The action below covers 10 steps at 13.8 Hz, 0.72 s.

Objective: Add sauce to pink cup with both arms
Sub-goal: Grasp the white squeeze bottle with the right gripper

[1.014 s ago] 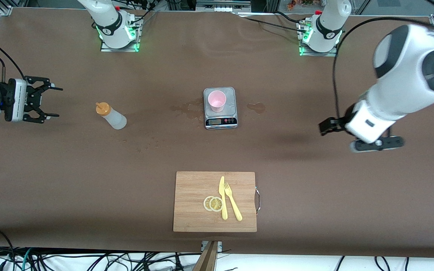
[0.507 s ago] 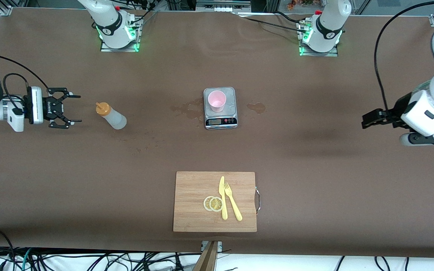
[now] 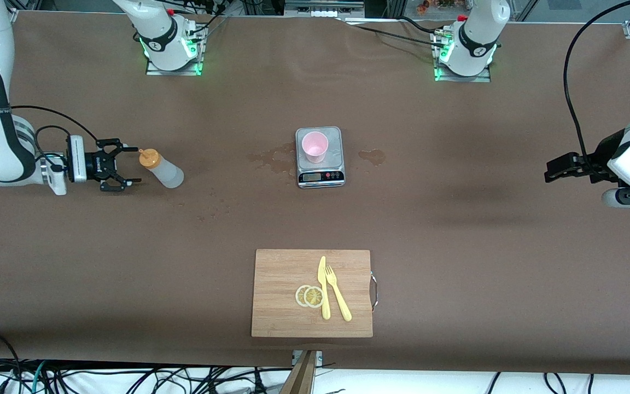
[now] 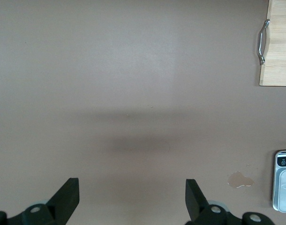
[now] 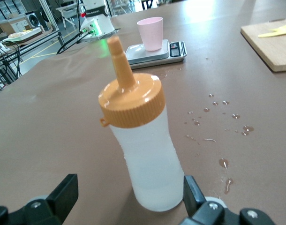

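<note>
Your right gripper [image 3: 129,164] has travelled along the bench [image 3: 457,262] from the right arm's end and now sits just beside the sauce bottle [image 3: 163,169], while your left gripper [image 3: 553,168] has pulled back toward the left arm's end and hangs over bare bench, well apart from everything. Both sets of jaws are spread wide and hold nothing.

The sauce bottle stands upright on the bench, orange cap [image 5: 132,99] on, toward the right arm's end. The right wrist view shows its translucent body [image 5: 150,159] off toward the right-hand jaw but not yet touched. The pink cup [image 3: 315,146] stands on the kitchen scale [image 3: 320,175] in the middle of the bench, well apart from the bottle. Nearer the front camera lies a wooden cutting board [image 3: 282,295] with lemon slices [image 3: 309,296], a yellow knife [image 3: 324,287] and fork [image 3: 338,293].

You are on the approach to the grasp. Ease forward until the body sits fully between the jaws, below the cap. Close gently, since soft plastic will probably squirt if squeezed hard. Keep it upright on the lift. Droplets [image 5: 218,136] on the bench suggest the surface may be slick. Bring the left gripper in to steady the cup or scale before pouring.
</note>
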### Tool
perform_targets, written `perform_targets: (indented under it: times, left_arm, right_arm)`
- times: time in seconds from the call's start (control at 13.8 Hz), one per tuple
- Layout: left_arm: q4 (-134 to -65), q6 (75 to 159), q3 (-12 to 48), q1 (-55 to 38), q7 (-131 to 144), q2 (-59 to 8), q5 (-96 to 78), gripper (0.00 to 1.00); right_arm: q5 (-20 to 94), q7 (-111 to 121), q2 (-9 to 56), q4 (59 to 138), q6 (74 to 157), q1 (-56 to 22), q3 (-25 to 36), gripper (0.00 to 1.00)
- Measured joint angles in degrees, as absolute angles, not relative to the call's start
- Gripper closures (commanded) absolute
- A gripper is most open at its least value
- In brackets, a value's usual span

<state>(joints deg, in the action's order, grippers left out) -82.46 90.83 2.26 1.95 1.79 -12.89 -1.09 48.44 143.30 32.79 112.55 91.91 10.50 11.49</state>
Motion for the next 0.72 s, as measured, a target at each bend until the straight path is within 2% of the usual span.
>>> perform_targets:
  times: [0.72]
  left_arm:
    - [-82.5,90.7,2.3,2.0,1.8,-13.0,-1.1,0.00]
  right_arm:
    - [58.1,155.2,38.2,113.1,91.9,7.2,11.3,0.01]
